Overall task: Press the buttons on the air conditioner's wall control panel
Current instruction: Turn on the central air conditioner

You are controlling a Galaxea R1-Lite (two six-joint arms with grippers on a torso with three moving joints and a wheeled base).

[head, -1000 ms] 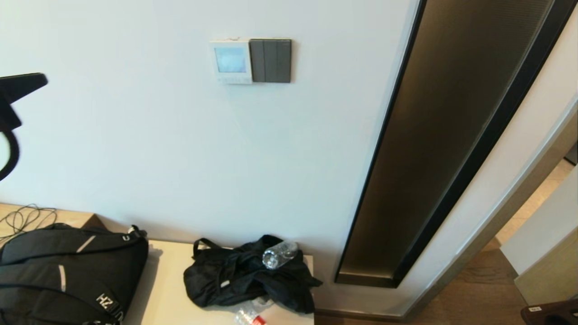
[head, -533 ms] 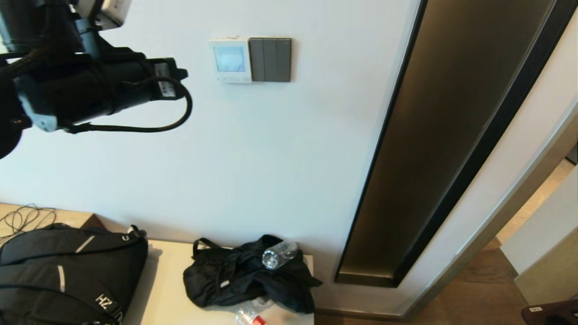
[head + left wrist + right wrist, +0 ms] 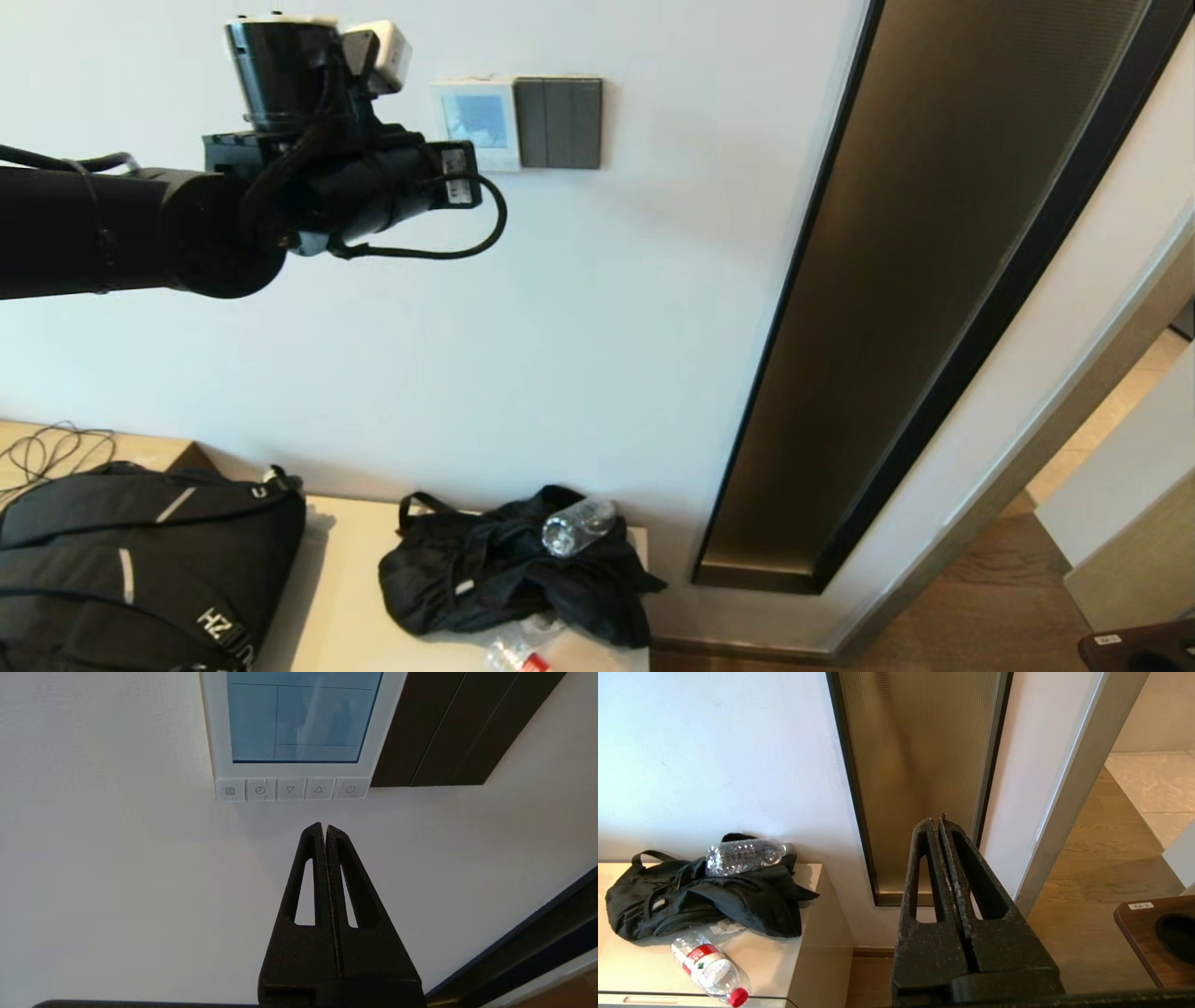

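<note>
Control panel (image 3: 294, 732) sits fixed on the wall, rigid plastic, beside grey switches (image 3: 559, 123). We judge its small buttons (image 3: 289, 789) need light pokes; left claw (image 3: 324, 833), pinched closed, hovers just below them.

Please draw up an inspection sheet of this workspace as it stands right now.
Surface: white wall; pale cabinet top below it.
Job's things: control panel with a lit blue screen and a row of five buttons along its edge; untouched.
Clutter: black backpack, black bag with a clear bottle lying on it, red-capped bottle lying on the cabinet.
Grippers: left gripper with jaws together, aimed just short of the button row, apart from it; right gripper with jaws together, low, facing the glass strip.
Cables: loose cord at the left edge.
Surroundings: dark switch plate beside the panel; wood floor.
</note>
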